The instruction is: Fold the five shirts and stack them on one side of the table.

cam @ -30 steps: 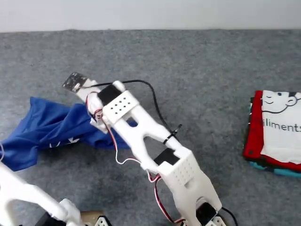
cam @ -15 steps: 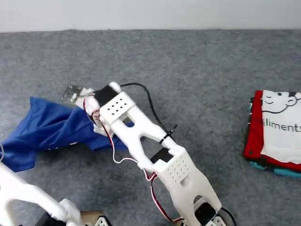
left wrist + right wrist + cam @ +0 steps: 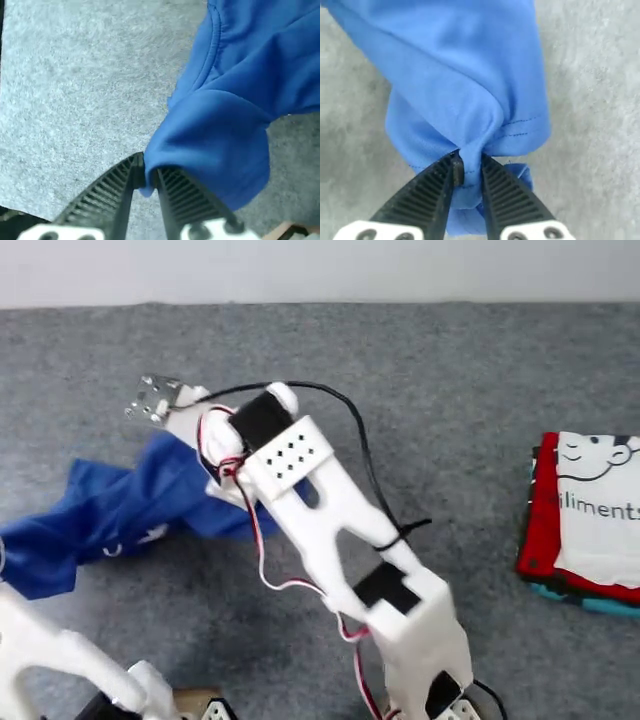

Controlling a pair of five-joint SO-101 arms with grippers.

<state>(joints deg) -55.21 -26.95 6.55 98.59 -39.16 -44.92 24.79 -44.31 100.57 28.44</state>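
Across the grey worktop [image 3: 450,370] the blue shirt [image 3: 120,510] stretches in a bunch. Its long axis runs from the left edge toward the centre, well apart from the folded stack [image 3: 585,525] on the right side. My right hand [image 3: 469,160], almost closed, pinches a gathered fold at the centre end. My left hand [image 3: 147,167] clamps a hem, probably at the left end.

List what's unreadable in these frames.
- Folded stack: high view's right edge cuts it; shirt count unclear.
- Blue shirt: high view, an arm covers its right end; the left edge cuts its end.
- Shirt's lay beyond the left hand and right hand: wrist views, fabric runs off frame.
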